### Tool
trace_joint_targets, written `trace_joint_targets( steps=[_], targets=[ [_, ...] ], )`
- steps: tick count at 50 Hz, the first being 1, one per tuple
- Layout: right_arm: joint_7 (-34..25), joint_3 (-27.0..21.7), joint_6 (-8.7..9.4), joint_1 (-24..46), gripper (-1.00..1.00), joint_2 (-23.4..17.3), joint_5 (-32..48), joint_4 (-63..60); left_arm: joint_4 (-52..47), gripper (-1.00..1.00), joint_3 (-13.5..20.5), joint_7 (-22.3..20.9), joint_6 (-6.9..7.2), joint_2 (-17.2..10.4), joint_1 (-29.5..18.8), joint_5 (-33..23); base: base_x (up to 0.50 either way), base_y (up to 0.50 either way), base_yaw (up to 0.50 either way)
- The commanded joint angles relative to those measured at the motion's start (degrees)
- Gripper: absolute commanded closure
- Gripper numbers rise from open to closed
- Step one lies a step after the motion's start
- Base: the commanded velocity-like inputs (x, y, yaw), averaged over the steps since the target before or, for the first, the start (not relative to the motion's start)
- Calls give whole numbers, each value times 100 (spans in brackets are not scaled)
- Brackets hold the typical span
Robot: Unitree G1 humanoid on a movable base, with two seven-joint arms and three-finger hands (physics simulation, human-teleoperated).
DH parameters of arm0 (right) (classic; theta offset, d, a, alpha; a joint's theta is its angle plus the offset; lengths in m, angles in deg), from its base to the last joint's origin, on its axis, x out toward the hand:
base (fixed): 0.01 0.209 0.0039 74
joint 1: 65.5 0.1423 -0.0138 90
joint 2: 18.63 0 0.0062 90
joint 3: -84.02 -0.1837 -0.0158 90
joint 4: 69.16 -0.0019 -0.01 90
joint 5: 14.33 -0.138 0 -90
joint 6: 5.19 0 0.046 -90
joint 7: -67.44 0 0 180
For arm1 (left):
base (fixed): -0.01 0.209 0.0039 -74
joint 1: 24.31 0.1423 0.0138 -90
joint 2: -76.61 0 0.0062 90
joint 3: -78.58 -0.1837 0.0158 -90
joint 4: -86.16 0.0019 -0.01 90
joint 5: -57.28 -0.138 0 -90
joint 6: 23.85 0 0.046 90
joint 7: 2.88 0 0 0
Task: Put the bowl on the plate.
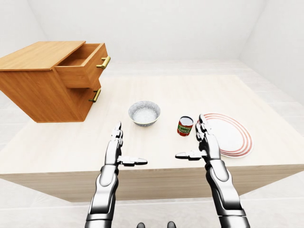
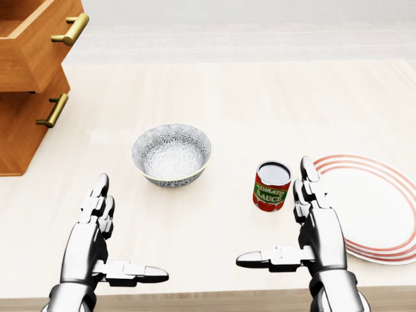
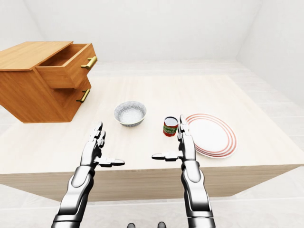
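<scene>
In the head view, the pale table (image 2: 260,91) carries a wooden cabinet (image 1: 42,88) up-left of the bowl (image 2: 171,155). The red-rimmed plate (image 2: 383,214) lies well right of the bowl, empty. Left hand (image 2: 88,250) and right hand (image 2: 320,237) hover below the bowl, fingers spread and holding nothing. The tomato-sauce can (image 2: 271,186) stands to the bowl's right.

White walls (image 1: 166,28), pale tiled floor (image 1: 280,107); wooden table (image 1: 190,92) bearing a 2-drawer cabinet (image 1: 42,90), top open.

Right hand (image 2: 318,234) seemingly hides part of plate (image 2: 377,201).
</scene>
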Motion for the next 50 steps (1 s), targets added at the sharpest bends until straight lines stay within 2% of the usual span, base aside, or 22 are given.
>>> trace_joint_targets(
  steps=[1,7,11,16,21,26,50],
  targets=[
    [-16,-49,90,-4,-100,-5,-28,-128,-144,-100,56,-28,176,-27,-50,-35,0,0,0],
    [-12,-38,87,-30,-100,5,-31,-136,-115,-100,41,-26,152,-34,-33,-101,0,-3,0],
    [-15,-37,158,-22,-100,5,-45,-229,-163,-100,53,-42,196,-32,-32,-92,0,-17,0],
    [-8,-46,157,-4,-100,4,-45,-194,-193,-100,53,-55,227,-43,-48,-117,0,-17,0],
    [-16,-43,201,0,-100,1,-53,-228,-317,-100,103,-81,347,-77,-82,-115,0,-17,0],
    [-19,-67,169,7,-100,-13,-52,-146,-443,-100,139,-83,436,-89,-110,-129,1,-17,0],
    [-61,-61,201,-88,-100,0,-81,-300,-796,-100,153,-146,439,-100,-45,-206,4,-17,0]
  ],
)
